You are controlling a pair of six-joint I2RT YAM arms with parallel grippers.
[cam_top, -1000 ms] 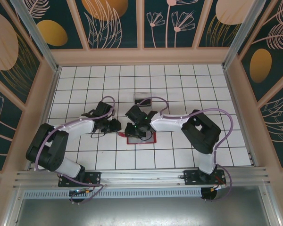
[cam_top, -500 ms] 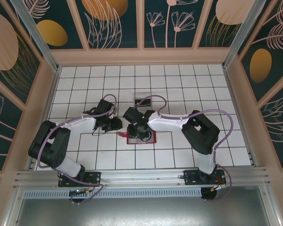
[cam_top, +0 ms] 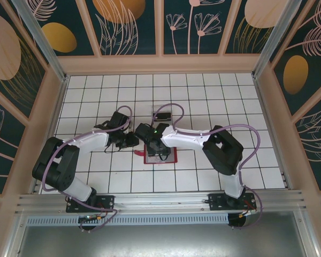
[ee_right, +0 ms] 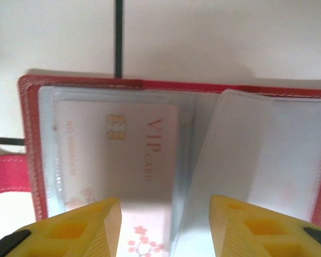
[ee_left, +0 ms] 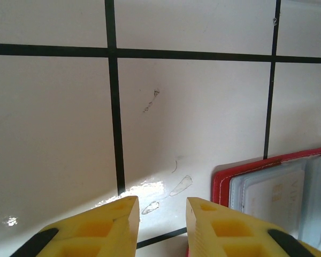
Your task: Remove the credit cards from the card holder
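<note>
1. While both arms lean in over the white tiled table (cam_top: 96, 171), the whole job sits mid-table. The card holder (cam_top: 161, 157) lies flat and spread open, with its long side running left to right from where I'm standing. A small clear box (cam_top: 161, 111) sits further back, well apart from it.
2. Nearer arm is obvious: the right gripper (cam_top: 154, 143) hangs right over the open holder. The left gripper (cam_top: 129, 141) is parked just beside the holder's left edge, over bare tile.
3. Up close, one of the credit cards (ee_right: 117, 150), pale with "VIP card" printed on it, sits in the left-hand sleeve. Its long axis points straight back at the right gripper, and its right long edge lands between the yellow fingers (ee_right: 69, 230). A loose clear sleeve (ee_right: 246, 155) stands up just to its right. My guess is the pull has to go straight back along that axis.
4. The right jaws are middling-wide, straddling the card's right long edge and pinching nothing that I can make out. The left jaws have only a narrow gap, nothing in it, with one finger (ee_left: 230, 230) near the holder's red corner.
</note>
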